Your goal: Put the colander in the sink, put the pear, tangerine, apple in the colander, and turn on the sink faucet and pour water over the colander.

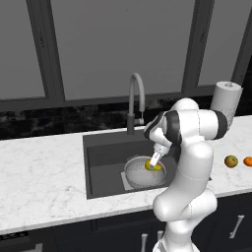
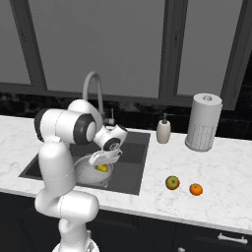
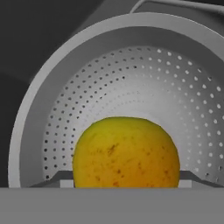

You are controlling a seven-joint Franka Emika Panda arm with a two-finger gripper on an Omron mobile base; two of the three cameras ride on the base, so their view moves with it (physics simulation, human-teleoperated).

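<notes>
Hand view: my gripper (image 3: 126, 186) clamps the small yellow speckled pear (image 3: 126, 153) over the round silvery perforated metal colander (image 3: 183, 87).

Flat, even rendered light fills both base views; no single source stands out, and the window panes behind read as dull grey with no glare. The white marble counter (image 1: 44, 177) is the brightest surface, lightly mottled, and the sink (image 1: 106, 162) is a dark block with little detail inside. Shadows are faint: barely any under the fruit near the counter's right edge. The robot's white shell shows smooth shading, darker underneath. Edges look slightly soft and jagged (low resolution, not motion blur). In the hand view the pear (image 3: 126, 153) is close and somewhat fuzzy, while the colander's perforations stay fairly crisp, brightest at the middle.
</notes>
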